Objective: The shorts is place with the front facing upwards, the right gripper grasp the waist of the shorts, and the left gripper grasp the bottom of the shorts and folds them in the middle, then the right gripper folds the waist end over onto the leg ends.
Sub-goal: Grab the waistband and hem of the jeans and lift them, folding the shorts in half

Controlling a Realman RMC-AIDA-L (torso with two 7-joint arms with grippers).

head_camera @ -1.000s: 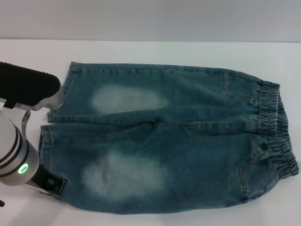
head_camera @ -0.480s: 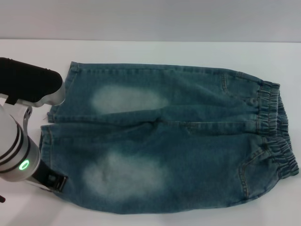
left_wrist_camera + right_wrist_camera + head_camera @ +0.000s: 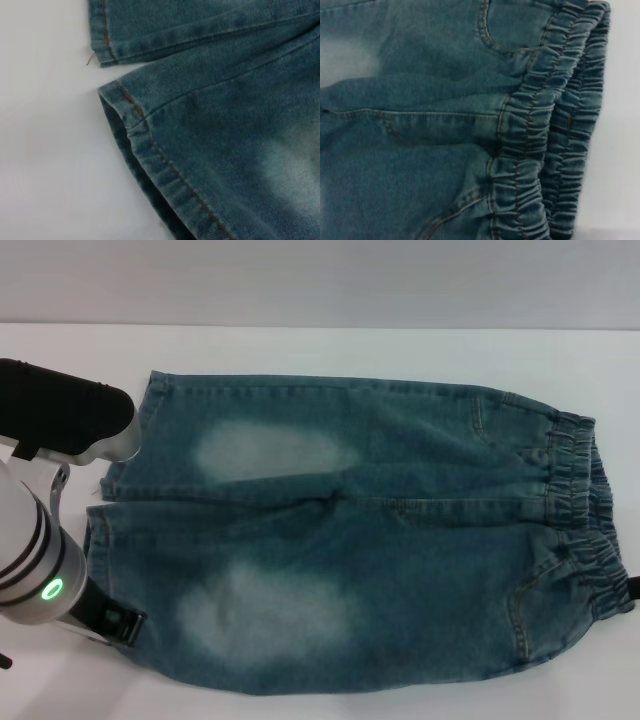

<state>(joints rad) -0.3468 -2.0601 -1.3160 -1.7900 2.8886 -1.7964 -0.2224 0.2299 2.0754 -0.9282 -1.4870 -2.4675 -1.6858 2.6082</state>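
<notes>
Shorts (image 3: 350, 540) lie flat on the table (image 3: 320, 350), waist (image 3: 585, 510) toward the robot's right. Left gripper (image 3: 110, 622) is at a leg hem; its opening cannot be told. It might pinch only one denim layer.

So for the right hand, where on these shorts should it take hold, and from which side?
Probably the waist, the gathered elastic band at the shorts' wide end, on the robot's right. Come in from the bare table beyond that edge: the right wrist view shows the band lying doubled and ruffled, with thick ridges to pinch. The right hand barely shows at the frame edge.
</notes>
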